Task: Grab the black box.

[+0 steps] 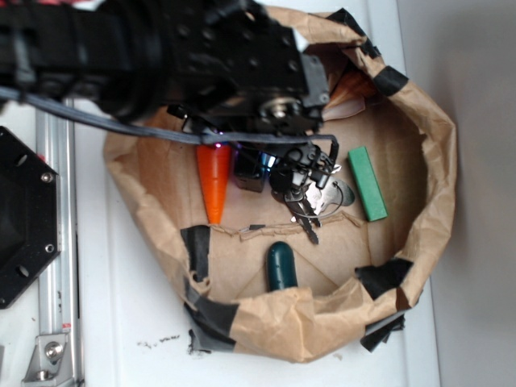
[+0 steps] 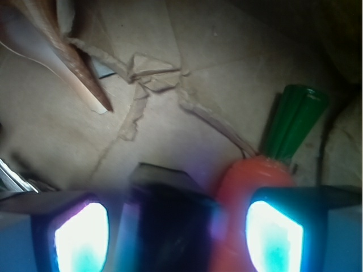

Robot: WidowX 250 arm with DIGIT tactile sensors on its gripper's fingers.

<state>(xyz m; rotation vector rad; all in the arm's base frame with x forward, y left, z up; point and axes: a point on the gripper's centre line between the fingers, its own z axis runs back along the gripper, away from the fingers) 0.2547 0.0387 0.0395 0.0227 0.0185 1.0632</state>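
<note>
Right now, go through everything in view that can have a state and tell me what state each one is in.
gripper: open, fingers either side of the black box
black box: between the fingers, not clamped
carrot: lying flat beside the black box
green block: lying flat, apart from the rest
dark green capsule: lying by the bag's near wall
paper bag: open, rim rolled down, taped

Place: a robot lab or test bench.
Surface: plain white tabletop [image 1: 129, 322].
Mounting: aluminium rail [image 1: 56, 242] and black hexagonal base plate [image 1: 24, 218], both left of the paper bin.
Work area: paper bin [image 1: 435, 177] of crumpled brown paper patched with black tape.
Props: toy carrot [image 1: 214, 184] and loose test items inside the bin.
</note>
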